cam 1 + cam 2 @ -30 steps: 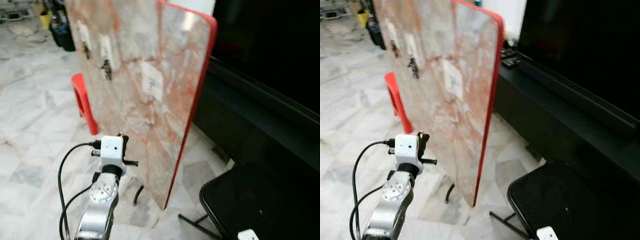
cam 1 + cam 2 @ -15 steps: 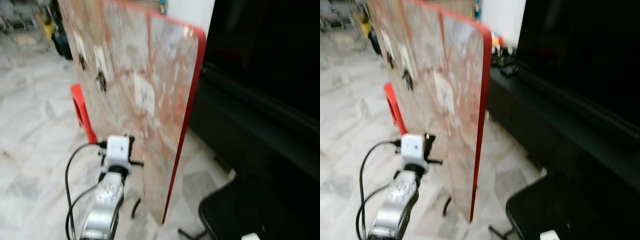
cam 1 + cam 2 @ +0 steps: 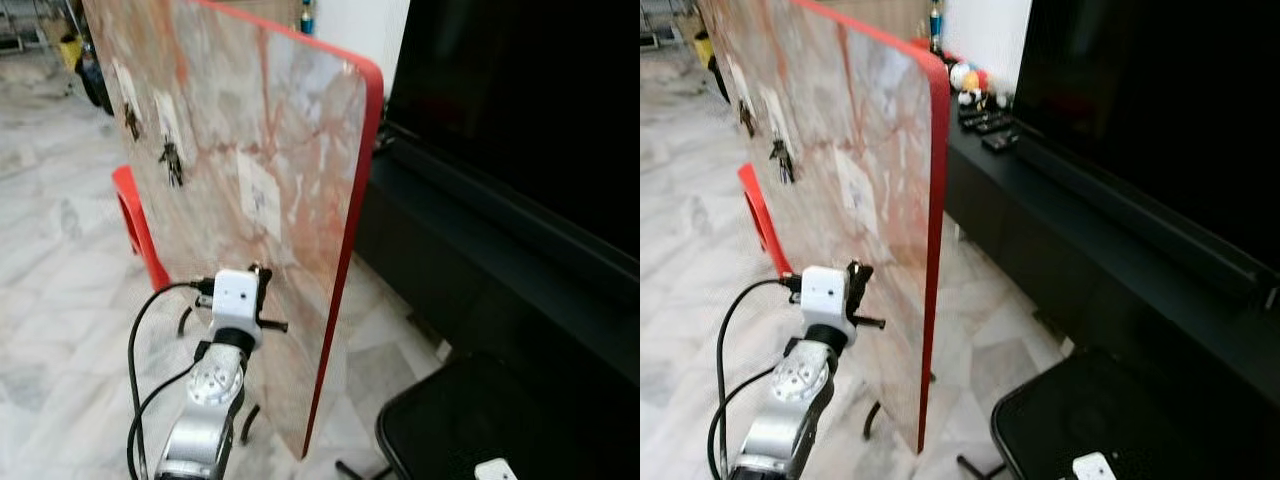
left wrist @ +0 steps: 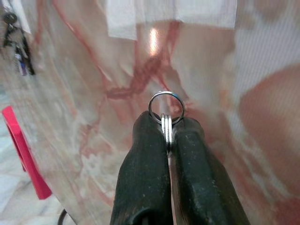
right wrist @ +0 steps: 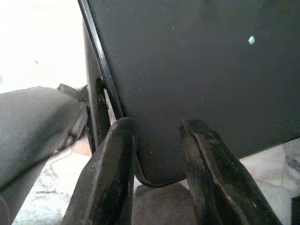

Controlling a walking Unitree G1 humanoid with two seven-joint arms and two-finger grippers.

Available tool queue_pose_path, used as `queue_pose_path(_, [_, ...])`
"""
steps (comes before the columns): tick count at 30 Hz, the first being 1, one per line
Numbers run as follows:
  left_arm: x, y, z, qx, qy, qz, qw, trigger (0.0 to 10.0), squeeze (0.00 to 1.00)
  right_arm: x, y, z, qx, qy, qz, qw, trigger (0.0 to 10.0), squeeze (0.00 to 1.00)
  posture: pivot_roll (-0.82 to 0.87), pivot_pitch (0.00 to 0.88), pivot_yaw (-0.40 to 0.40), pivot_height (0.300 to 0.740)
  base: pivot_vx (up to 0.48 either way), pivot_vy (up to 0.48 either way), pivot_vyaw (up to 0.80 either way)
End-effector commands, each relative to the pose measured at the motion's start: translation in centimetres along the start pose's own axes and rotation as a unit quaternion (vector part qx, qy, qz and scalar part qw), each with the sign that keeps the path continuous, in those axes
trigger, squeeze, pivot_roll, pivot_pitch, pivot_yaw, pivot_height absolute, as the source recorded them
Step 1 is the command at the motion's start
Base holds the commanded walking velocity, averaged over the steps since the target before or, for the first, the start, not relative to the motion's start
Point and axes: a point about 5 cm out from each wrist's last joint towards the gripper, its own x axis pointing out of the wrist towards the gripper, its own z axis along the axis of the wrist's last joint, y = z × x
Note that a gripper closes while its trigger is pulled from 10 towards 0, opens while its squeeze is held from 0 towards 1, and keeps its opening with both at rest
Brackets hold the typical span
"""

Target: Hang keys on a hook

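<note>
An upright marble-patterned board (image 3: 290,130) with a red rim carries white patches with hooks. One patch (image 3: 258,195) has a bare hook, and two patches further left hold dark key bunches (image 3: 172,160). My left gripper (image 4: 166,123) is shut on a silver key ring (image 4: 166,105), which sticks out past the fingertips close to the board face, below a white patch (image 4: 173,11). From the head, that arm is raised in front of the board's lower part, gripper (image 3: 854,277) against it. My right gripper (image 5: 157,136) hangs open over a black seat (image 5: 197,70), holding nothing.
A large dark TV (image 3: 520,110) stands on a long black cabinet (image 3: 470,290) to the right of the board. A black stool (image 3: 470,430) sits at the lower right. A red stool (image 3: 135,225) is behind the board's left side. Marble floor lies to the left.
The head view has shifted, so the board sits further left and more edge-on. My left gripper stays shut on the key ring in front of the board's lower part.
</note>
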Motion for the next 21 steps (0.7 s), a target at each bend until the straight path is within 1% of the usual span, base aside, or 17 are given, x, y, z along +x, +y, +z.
queue_pose_path(1, [0.1, 0.1, 1.0, -0.004, -0.016, -0.007, 1.0, 10.0, 0.0, 0.0, -0.2, 0.2, 0.0, -0.002, -0.003, 1.0, 10.0, 0.0, 0.12, 0.0, -0.083, 0.737, 0.0, 0.0, 0.0])
queue_pose_path(4, [0.4, 0.5, 1.7, -0.002, -0.015, -0.023, 1.0, 10.0, 0.0, 0.0, -0.2, 0.2, 0.001, -0.003, -0.005, 1.0, 10.0, 0.0, 0.12, 0.0, -0.085, 0.737, 0.0, 0.0, 0.0])
queue_pose_path(6, [0.6, 0.7, 1.9, -0.008, -0.009, -0.03, 0.999, 10.0, 0.0, 0.0, -0.3, 0.2, 0.001, -0.003, -0.005, 1.0, 10.0, 0.0, 0.12, 0.0, -0.089, 0.737, 0.0, 0.0, 0.0])
queue_pose_path(9, [1.3, 1.4, 2.5, 0.017, 0.005, -0.067, 0.998, 10.0, 0.0, 0.0, -0.3, 0.3, 0.0, -0.004, -0.005, 1.0, 10.0, 0.0, 0.12, 0.0, -0.09, 0.737, 0.0, 0.0, 0.0])
queue_pose_path(13, [1.7, 2.5, 2.7, 0.017, 0.015, -0.065, 0.998, 10.0, 0.0, 0.0, -0.3, 0.3, 0.001, -0.005, -0.005, 1.0, 10.0, 0.0, 0.12, 0.0, -0.087, 0.737, 0.0, 0.0, 0.0])
queue_pose_path(14, [2.0, 3.5, 2.9, 0.008, 0.016, -0.045, 0.999, 10.0, 0.0, 0.0, -0.3, 0.4, 0.001, -0.006, -0.006, 1.0, 10.0, 0.0, 0.12, 0.0, -0.089, 0.737, 0.0, 0.0, 0.0])
queue_pose_path(15, [2.0, 3.7, 2.9, 0.007, 0.015, -0.04, 0.999, 10.0, 0.0, 0.0, -0.3, 0.4, 0.001, -0.006, -0.006, 1.0, 10.0, 0.0, 0.12, 0.0, -0.09, 0.737, 0.0, 0.0, 0.0])
queue_pose_path(19, [2.2, 4.2, 3.2, -0.005, 0.013, -0.037, 0.999, 10.0, 0.0, 0.0, -0.3, 0.4, 0.001, -0.006, -0.005, 1.0, 10.0, 0.0, 0.12, 0.0, -0.094, 0.737, 0.0, 0.0, 0.0])
queue_pose_path(21, [2.5, 4.4, 3.7, -0.022, 0.009, -0.049, 0.999, 10.0, 0.0, 0.0, -0.3, 0.4, 0.0, -0.006, -0.006, 1.0, 10.0, 0.0, 0.12, 0.0, -0.096, 0.737, 0.0, 0.0, 0.0])
